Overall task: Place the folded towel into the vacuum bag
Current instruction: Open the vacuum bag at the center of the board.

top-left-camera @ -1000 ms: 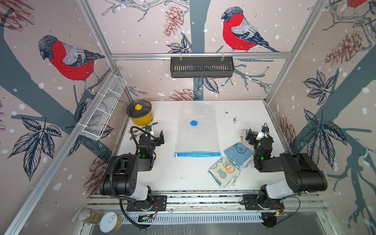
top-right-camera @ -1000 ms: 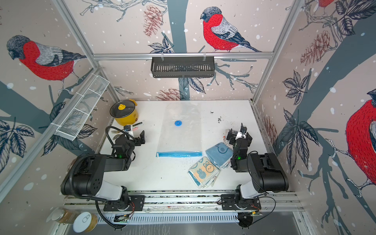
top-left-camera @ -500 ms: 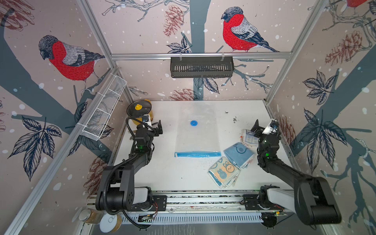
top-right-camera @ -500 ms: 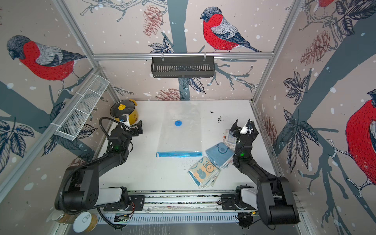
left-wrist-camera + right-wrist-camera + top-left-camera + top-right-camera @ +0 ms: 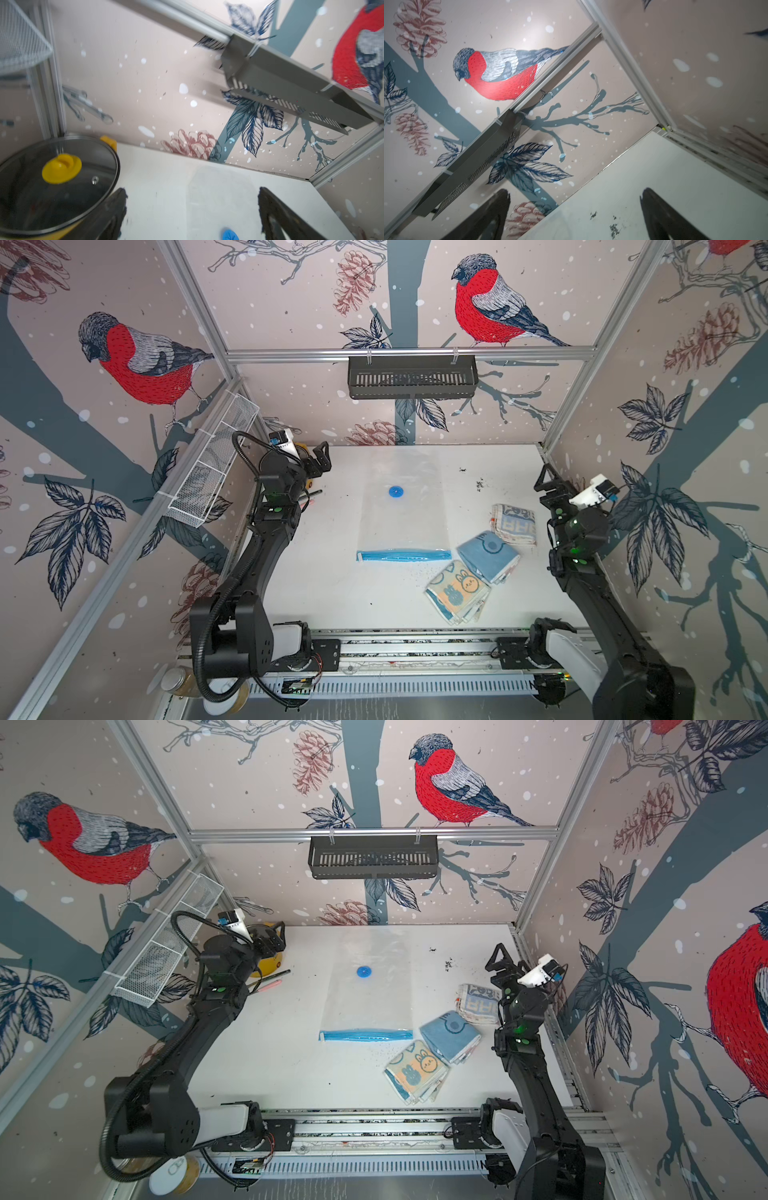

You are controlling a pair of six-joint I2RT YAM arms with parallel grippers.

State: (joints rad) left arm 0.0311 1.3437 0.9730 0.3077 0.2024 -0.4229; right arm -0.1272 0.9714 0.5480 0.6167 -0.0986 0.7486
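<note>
The vacuum bag [image 5: 405,514] [image 5: 370,994] lies flat in the middle of the table, clear, with its blue zip strip [image 5: 403,555] toward the front and a round blue valve [image 5: 395,491] [image 5: 229,234] near the back. Three folded towels lie to its right: a blue one [image 5: 488,556], a bunny-print one [image 5: 457,591] and a white printed one [image 5: 513,524]. My left gripper [image 5: 319,459] [image 5: 192,191] hangs open above the table's back left, empty. My right gripper [image 5: 548,481] [image 5: 575,192] hangs open and empty by the right wall, behind the towels.
A yellow pot with a glass lid [image 5: 58,187] [image 5: 270,965] stands just left of my left gripper, with a fork and a spoon beside it. A white wire basket [image 5: 212,472] hangs on the left wall, a black shelf [image 5: 411,377] on the back wall. Dark crumbs [image 5: 480,485] dot the table.
Both arms have unfolded from their tucked pose near the front and risen, carrying the grippers up and toward the back. Both stayed open. Bag and towels have not moved.
</note>
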